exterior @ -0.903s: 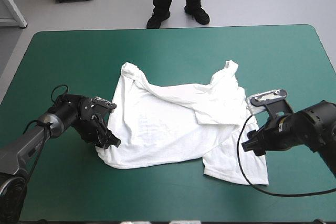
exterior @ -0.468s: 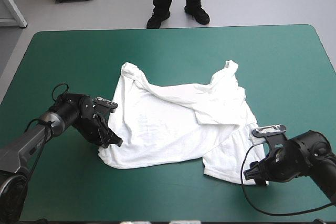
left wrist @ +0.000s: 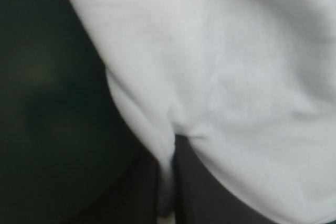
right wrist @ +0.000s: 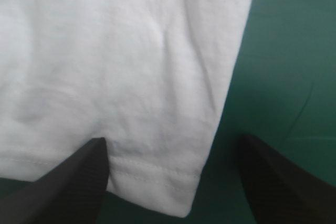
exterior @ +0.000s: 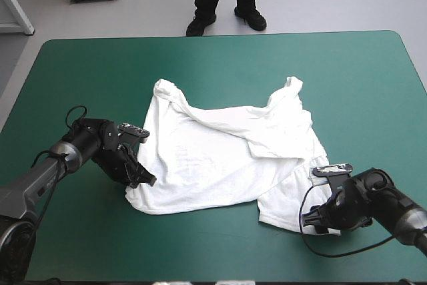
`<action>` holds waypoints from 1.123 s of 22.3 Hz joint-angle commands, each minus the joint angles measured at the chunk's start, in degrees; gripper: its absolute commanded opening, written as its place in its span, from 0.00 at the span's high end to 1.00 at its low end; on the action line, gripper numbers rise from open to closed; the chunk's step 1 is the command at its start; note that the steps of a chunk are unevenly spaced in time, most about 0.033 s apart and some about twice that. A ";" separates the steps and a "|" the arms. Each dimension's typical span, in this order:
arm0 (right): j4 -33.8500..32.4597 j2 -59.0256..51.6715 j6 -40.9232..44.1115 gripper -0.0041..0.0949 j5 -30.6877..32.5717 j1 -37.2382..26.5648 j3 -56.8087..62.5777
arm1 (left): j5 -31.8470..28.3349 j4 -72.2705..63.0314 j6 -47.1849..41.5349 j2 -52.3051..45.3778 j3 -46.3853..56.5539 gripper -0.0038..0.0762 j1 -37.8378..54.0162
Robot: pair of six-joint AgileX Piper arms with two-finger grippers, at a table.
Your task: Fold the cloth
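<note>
left hand is clamped on the T-shirt edge; right hand gapes around its corner, so a shallow bite there probably slips once lifted.

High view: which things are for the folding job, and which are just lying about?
For the job: the T-shirt; the left gripper, shut on its edge; the right gripper, open at its hem corner.
Just there: the teal-green table cover.
</note>
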 commanded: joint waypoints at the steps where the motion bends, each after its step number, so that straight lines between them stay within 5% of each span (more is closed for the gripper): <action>1: 0.54 5.03 0.16 0.36 -5.17 0.12 -0.14 | -2.87 0.52 -0.18 0.63 0.24 0.96 0.09; 4: 3.94 9.23 -2.69 0.58 -5.82 0.12 -0.14 | -2.61 0.52 -0.18 0.63 0.24 0.96 0.09; 7: 9.62 13.87 -7.58 0.97 -8.46 0.12 -0.03 | -2.61 0.52 -0.18 0.63 0.13 0.96 0.09; 12: 10.26 13.37 -7.91 0.97 -8.79 0.12 -1.21 | -2.35 0.18 -0.18 -0.23 -0.59 0.96 0.09; 20: 1.47 0.40 -5.16 0.97 7.75 0.12 -23.95 | 9.13 -0.56 -0.59 -14.54 -14.64 0.96 0.09; 25: -2.05 -3.14 -4.48 0.97 12.36 0.12 -36.98 | 12.95 -2.77 -1.29 -18.58 -23.24 0.96 0.09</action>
